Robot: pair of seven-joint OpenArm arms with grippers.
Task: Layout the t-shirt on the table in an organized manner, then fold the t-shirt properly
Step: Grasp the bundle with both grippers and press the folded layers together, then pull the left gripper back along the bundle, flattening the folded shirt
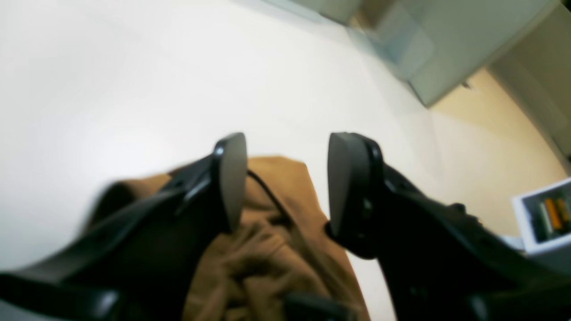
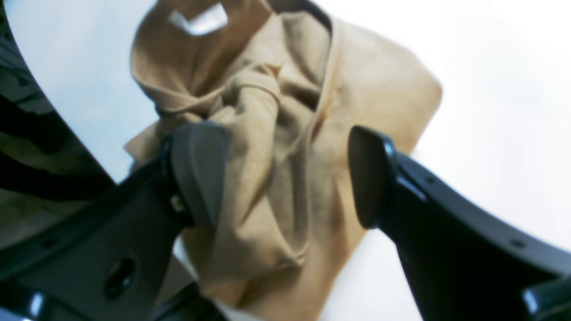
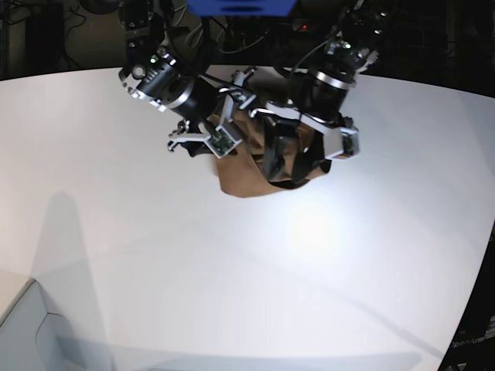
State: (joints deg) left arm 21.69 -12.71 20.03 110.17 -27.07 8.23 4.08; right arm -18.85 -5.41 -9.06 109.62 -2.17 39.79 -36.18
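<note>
The brown t-shirt (image 3: 246,179) lies crumpled in a heap near the far middle of the white table (image 3: 348,270), with both arms over it. In the right wrist view my right gripper (image 2: 285,176) stands wide open just above the bunched t-shirt (image 2: 276,133). Its left finger (image 2: 200,174) is at a thick fold, and a white tag (image 2: 200,20) shows at the heap's far end. My left gripper (image 1: 285,178) is open too, with the t-shirt (image 1: 267,249) beneath and behind its fingers. Nothing is pinched between either pair of fingers.
A pale grey box (image 3: 31,332) sits at the table's near left corner. In the left wrist view a pale cabinet (image 1: 446,44) stands beyond the table edge, and the white camera housing on my right gripper is over the table. Dark equipment and cables crowd the far edge.
</note>
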